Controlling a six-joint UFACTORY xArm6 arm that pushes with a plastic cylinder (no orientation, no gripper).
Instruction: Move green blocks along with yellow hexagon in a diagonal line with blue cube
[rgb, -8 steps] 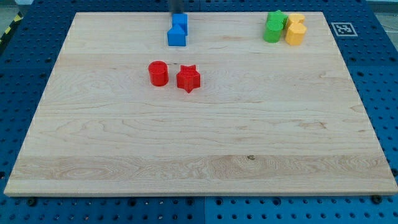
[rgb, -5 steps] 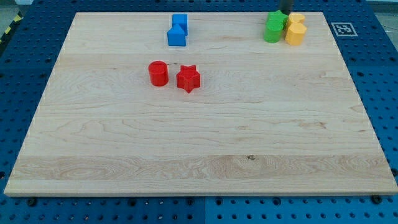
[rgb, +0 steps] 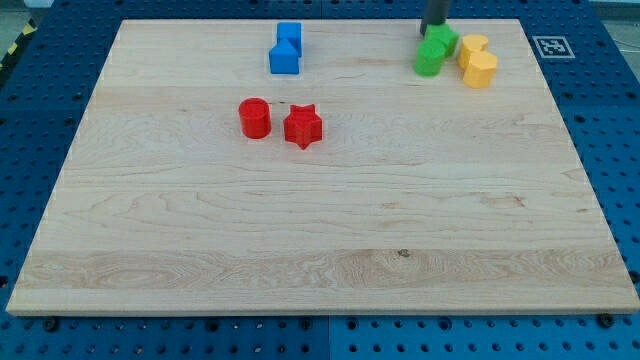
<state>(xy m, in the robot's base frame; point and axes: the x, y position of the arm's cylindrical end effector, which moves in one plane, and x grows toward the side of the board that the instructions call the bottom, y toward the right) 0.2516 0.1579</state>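
Note:
Two green blocks (rgb: 434, 50) sit touching at the view's top right of the wooden board (rgb: 320, 220); the nearer one (rgb: 429, 60) looks round, the farther one (rgb: 442, 40) is unclear in shape. Just to their right lie two yellow blocks, a hexagon-like one (rgb: 481, 70) and another (rgb: 471, 47) behind it. Two blue blocks stand at the top centre-left: a cube (rgb: 289, 35) and a second blue block (rgb: 284, 59) in front of it. My tip (rgb: 432, 31) is at the top edge, touching the green blocks from behind.
A red cylinder (rgb: 255, 117) and a red star (rgb: 303, 126) sit side by side left of centre. A fiducial tag (rgb: 550, 46) lies off the board at the top right. Blue perforated table surrounds the board.
The rod moved from above the blue blocks rightward to the green and yellow group. The green blocks shifted slightly left and down; the yellow blocks shifted slightly right and down.

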